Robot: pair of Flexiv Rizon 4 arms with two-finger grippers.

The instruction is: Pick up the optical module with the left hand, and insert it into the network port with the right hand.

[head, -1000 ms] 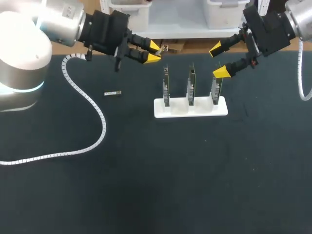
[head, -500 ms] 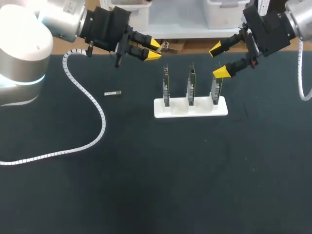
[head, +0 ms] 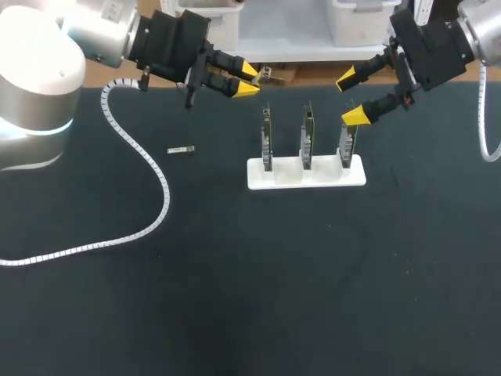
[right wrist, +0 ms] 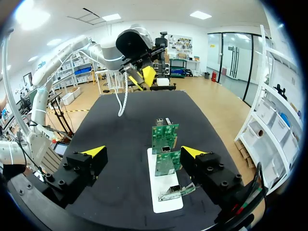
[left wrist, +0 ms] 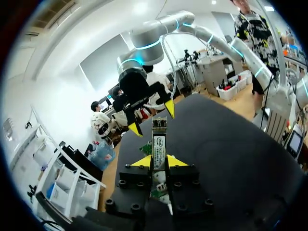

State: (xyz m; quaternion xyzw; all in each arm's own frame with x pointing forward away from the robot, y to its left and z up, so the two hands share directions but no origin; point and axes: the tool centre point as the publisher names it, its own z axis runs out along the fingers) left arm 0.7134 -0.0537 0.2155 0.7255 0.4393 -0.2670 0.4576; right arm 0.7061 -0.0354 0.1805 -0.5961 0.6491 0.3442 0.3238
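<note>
Because the part must pass from one arm to the other, the left gripper [head: 244, 81] grips the optical module [left wrist: 159, 144] by its plug end, so the rear juts ahead of its fingertips, raised clear of the worktop [head: 235, 274]. Below that gripper a small metal part [head: 181, 149] lies flat. Ahead of it a white holder [head: 286, 177] props three circuit boards [head: 306, 137] upright, presumably presenting their ports. The right gripper [head: 351, 97] hangs wide open over the board nearest it, placed to take over.
</note>
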